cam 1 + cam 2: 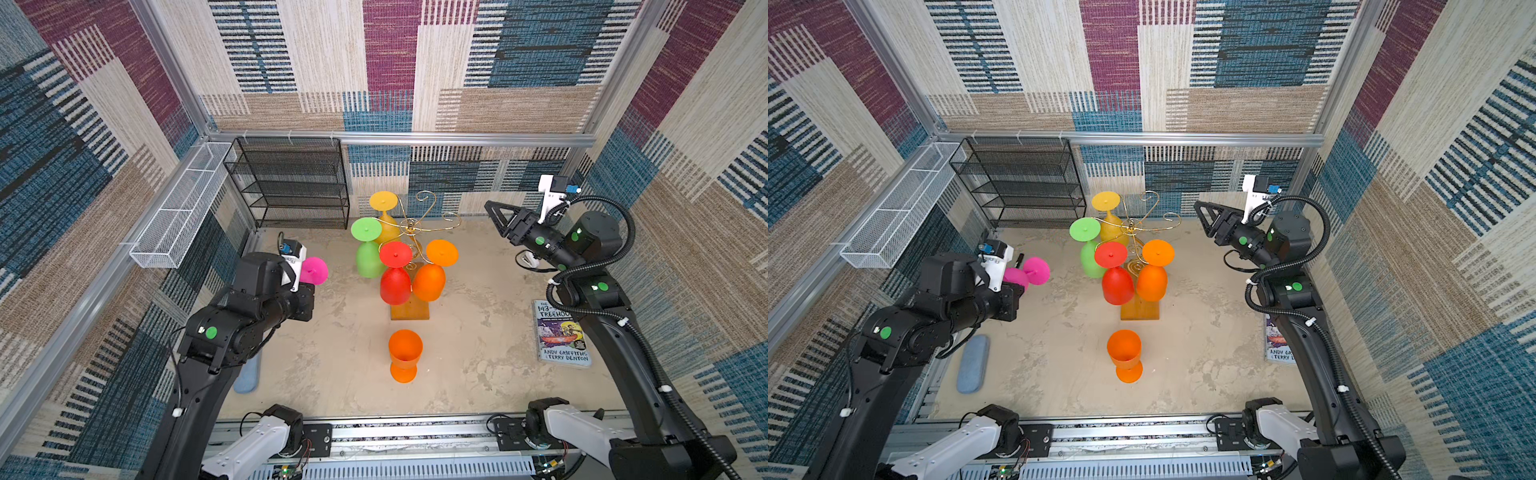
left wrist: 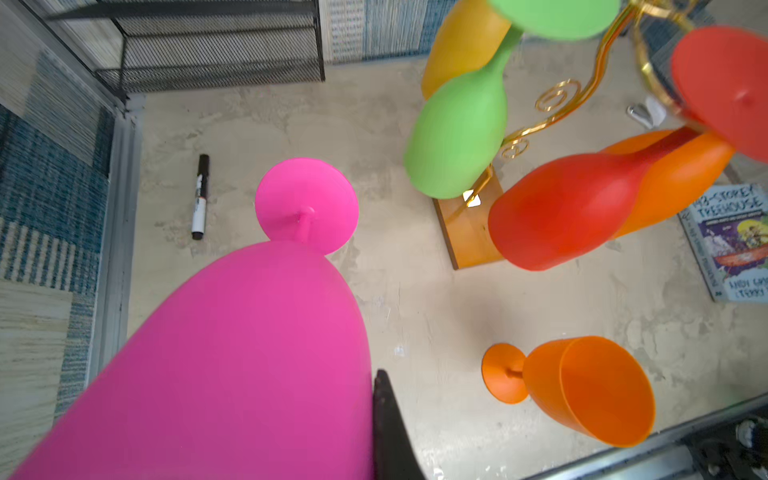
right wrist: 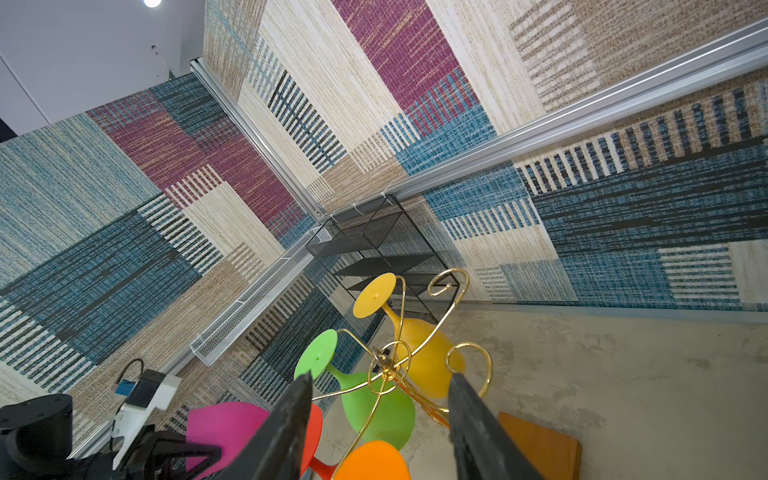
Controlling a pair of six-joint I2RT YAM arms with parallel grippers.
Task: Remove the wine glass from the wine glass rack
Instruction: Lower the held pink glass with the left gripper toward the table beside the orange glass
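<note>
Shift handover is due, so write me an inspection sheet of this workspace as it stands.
Surface: tabletop, mottled beige.
Job's things: wine glass rack upright; yellow glass, green glass, red glass and orange glass hang bowl-down; pink glass is off the rack; second orange glass stands upright in front of the rack.
Clutter: book, black marker, blue case, all lying flat.
Grippers: left gripper shut on the pink glass; right gripper open, empty, raised beside the rack.
Cables: black conduit along the right arm, clear of the rack.
Surroundings: black mesh shelf, white wire basket, patterned walls.
</note>
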